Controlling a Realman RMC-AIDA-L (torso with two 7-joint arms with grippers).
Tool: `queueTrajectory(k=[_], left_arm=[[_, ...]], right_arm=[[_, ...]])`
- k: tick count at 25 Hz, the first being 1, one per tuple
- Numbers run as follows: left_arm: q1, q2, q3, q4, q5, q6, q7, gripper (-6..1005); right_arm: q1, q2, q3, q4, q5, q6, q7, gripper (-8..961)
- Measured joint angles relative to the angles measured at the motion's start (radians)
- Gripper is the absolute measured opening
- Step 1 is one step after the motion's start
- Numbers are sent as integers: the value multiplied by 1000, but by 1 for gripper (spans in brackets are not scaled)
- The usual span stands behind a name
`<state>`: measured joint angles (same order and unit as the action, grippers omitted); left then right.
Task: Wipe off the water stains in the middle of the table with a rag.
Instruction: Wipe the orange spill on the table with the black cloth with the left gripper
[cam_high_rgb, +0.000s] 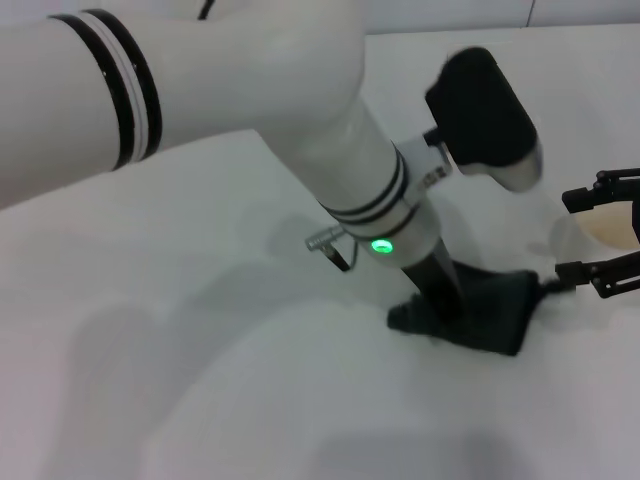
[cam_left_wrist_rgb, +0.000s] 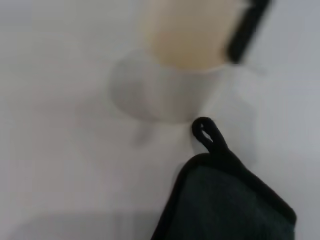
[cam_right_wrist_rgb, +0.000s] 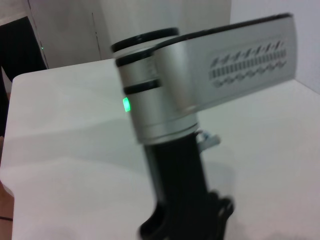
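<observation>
The dark rag (cam_high_rgb: 495, 305) lies bunched on the white table (cam_high_rgb: 230, 360), right of the middle. My left gripper (cam_high_rgb: 445, 310) reaches down into it and grips it, pressing it on the tabletop. In the left wrist view the rag (cam_left_wrist_rgb: 230, 200) shows its cord loop (cam_left_wrist_rgb: 207, 132) pointing toward the cup. No orange-amber stain shows in any view; it may be under the rag. My right gripper (cam_high_rgb: 600, 232) is at the right edge, its two black fingers on either side of a white paper cup (cam_high_rgb: 615, 225).
The paper cup (cam_left_wrist_rgb: 185, 45) is close beside the rag's loop corner, with one black finger (cam_left_wrist_rgb: 247, 30) against its side. My left arm (cam_high_rgb: 300, 110) crosses the table's upper left. The right wrist view shows the left wrist (cam_right_wrist_rgb: 165, 100).
</observation>
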<state>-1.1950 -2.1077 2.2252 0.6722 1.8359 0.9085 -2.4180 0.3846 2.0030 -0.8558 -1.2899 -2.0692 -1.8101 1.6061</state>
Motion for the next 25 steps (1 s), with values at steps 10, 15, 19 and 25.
queueTrajectory(k=[10, 15, 19, 25], left_arm=[[1, 0, 59, 23, -95, 1, 36, 97], [-7, 1, 52, -62, -92, -29, 30, 97], [-10, 7, 44, -116, -93, -60, 16, 97], [-1, 6, -46, -169, -28, -120, 13, 95]], right_arm=[[-1, 0, 0, 1, 1, -1, 0, 856], [-1, 0, -1, 2, 1, -2, -1, 856], [0, 0, -6, 3, 1, -2, -2, 856], [5, 1, -13, 3, -2, -2, -1, 855]])
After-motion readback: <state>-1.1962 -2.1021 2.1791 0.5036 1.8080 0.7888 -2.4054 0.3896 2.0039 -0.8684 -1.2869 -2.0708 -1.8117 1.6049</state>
